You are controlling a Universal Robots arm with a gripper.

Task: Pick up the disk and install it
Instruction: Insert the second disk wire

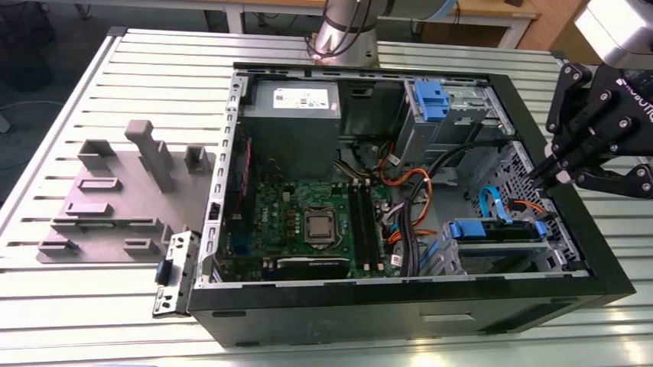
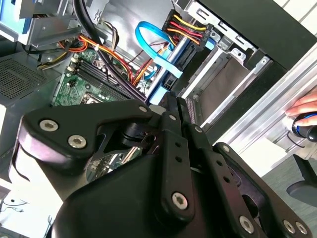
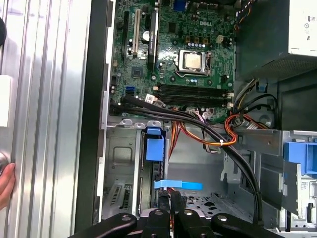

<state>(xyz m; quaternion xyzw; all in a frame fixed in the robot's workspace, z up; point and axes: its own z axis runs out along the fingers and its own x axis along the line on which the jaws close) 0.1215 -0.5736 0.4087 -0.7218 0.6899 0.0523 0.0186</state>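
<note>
Spotted the black gripper [image 2: 181, 101] closest of all in the second wrist view, jaws pinched together and gripping nothing. Found it hanging over the rim of the open PC case [image 1: 408, 310], out on the exterior view's right, clear of everything inside. Also noticed a person's hand [image 2: 305, 105] just outside that wall, fingers down on the slotted table [image 1: 92, 306] right by a small blue-and-black object [image 2: 303, 128].

Just past the fingertips, found the disk [image 1: 498, 232] already seated in the lower drive cage [image 1: 510, 256], standing on edge with its blue carrier tab at one end. Saw red-and-yellow power wires [image 2: 184, 26] plugged in at its end and a light-blue data cable [image 2: 147, 42] looping just beside them.

Further in, made out thick black cables [image 3: 218, 136] and orange cables [image 3: 233, 130] crossing between the cage and the green motherboard [image 3: 168, 44]. Could see the CPU [image 3: 192, 60] sitting in its socket there, memory slots [image 3: 190, 91] right next to it.

Beyond that, clocked the grey power-supply box [image 1: 294, 115] with its white sticker at the far end of the case. Spotted the other blue carrier [image 1: 430, 99] up in the far bay, near it but not touching.

Way out on the exterior view's left, saw a grey fixture block [image 1: 112, 199] sitting on the table beside the case. Right at the back, caught the arm's silver base [image 1: 347, 30].
</note>
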